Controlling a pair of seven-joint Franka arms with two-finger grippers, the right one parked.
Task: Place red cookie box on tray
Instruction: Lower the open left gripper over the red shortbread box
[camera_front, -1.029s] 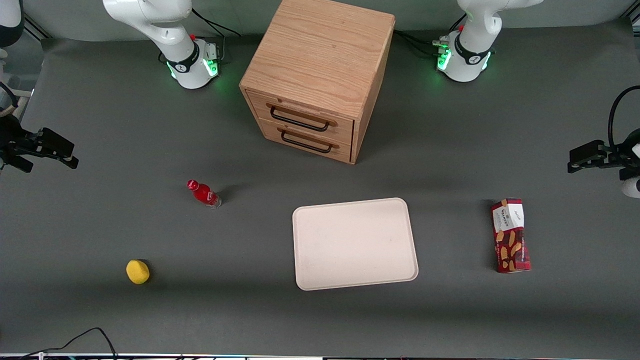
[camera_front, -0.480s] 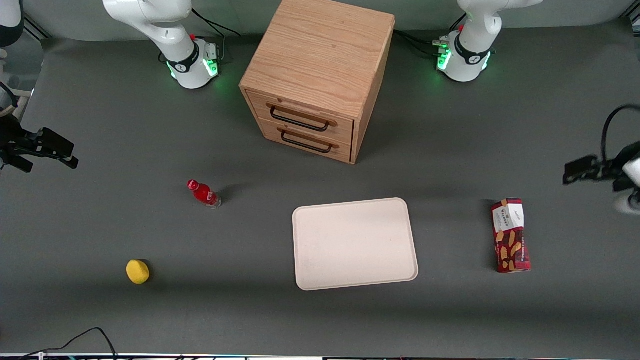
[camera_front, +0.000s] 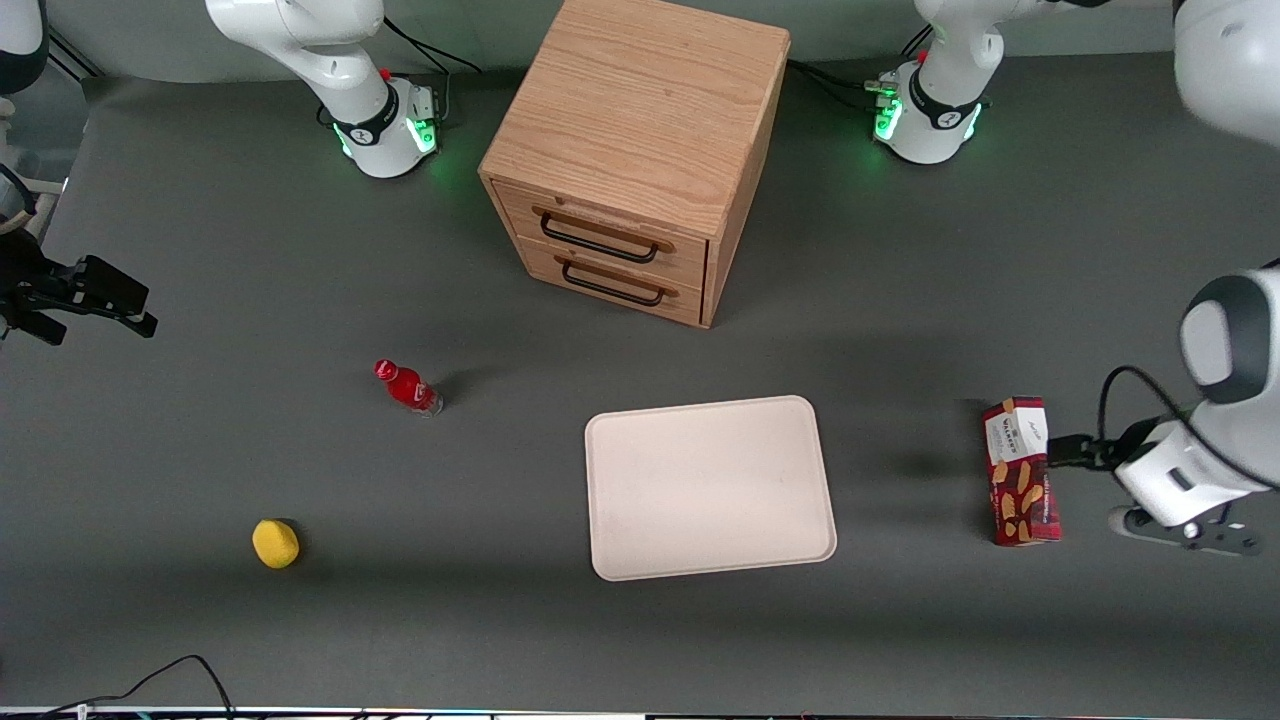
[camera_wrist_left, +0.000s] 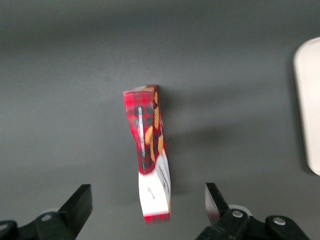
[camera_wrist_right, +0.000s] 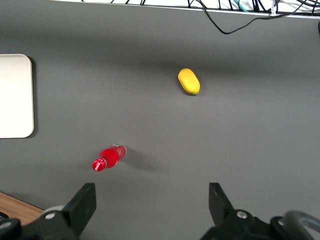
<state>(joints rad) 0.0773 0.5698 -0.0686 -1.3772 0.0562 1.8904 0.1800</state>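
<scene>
The red cookie box (camera_front: 1020, 470) lies flat on the grey table toward the working arm's end, beside the tray (camera_front: 708, 487) with a gap of bare table between them. My left gripper (camera_front: 1185, 532) hovers above the table beside the box, on the side away from the tray. In the left wrist view the gripper (camera_wrist_left: 146, 200) is open wide and holds nothing. The box (camera_wrist_left: 150, 150) lies below it, with its white label end lined up between the fingers (camera_wrist_left: 80, 200). The tray's edge (camera_wrist_left: 310, 115) also shows in that view.
A wooden two-drawer cabinet (camera_front: 640, 150) stands farther from the front camera than the tray. A small red bottle (camera_front: 405, 385) and a yellow lemon-like object (camera_front: 275, 543) lie toward the parked arm's end. A cable (camera_front: 170, 675) lies by the near edge.
My left arm has swung in from the table's edge and come nearer the front camera, now hovering beside the cookie box. The box and tray have not moved.
</scene>
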